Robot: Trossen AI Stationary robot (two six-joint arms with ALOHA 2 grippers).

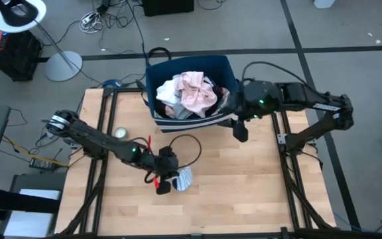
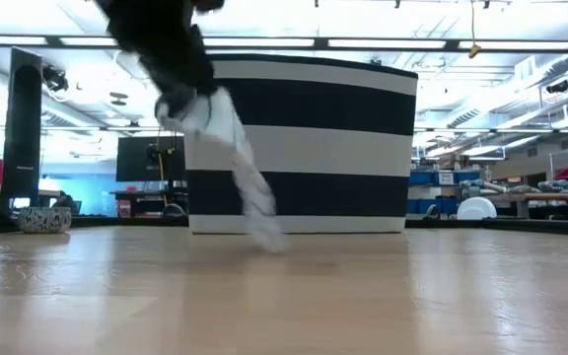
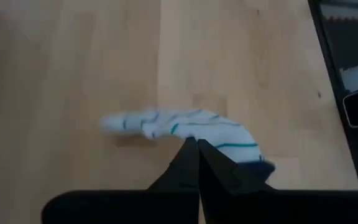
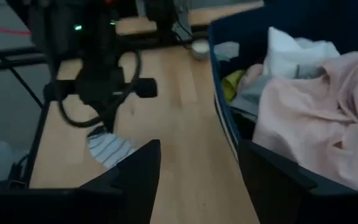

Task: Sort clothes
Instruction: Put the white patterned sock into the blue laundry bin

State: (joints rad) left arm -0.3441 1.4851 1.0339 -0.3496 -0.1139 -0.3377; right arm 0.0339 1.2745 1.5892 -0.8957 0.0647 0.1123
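I see my left gripper (image 1: 166, 182) over the middle of the wooden table (image 1: 244, 192), a bit to the left side. Its two fingers (image 3: 191, 163) are pressed together on a white sock with thin teal stripes (image 3: 188, 127). In the low view the sock (image 2: 235, 158) hangs down from the gripper (image 2: 180, 104) and its lower end reaches the table surface or nearly so; I cannot tell if it touches. In the high view the sock (image 1: 184, 177) shows just beside the gripper, on its right.

The other clothes (image 1: 188, 95) are in the navy blue bin with white stripes (image 1: 227, 66), which stands at the far edge of the table. A pale pink garment (image 4: 309, 124) lies on top of the pile, with a white piece (image 4: 288, 53) and a small yellow piece (image 4: 230, 82) next to it.

My right gripper (image 1: 239, 127) is moving at the right front corner of the bin, above the table. Its fingers (image 4: 138, 174) are apart and hold nothing; the table top shows between them in the right wrist view.

A small round container (image 1: 119, 133) sits on the table near the left arm.
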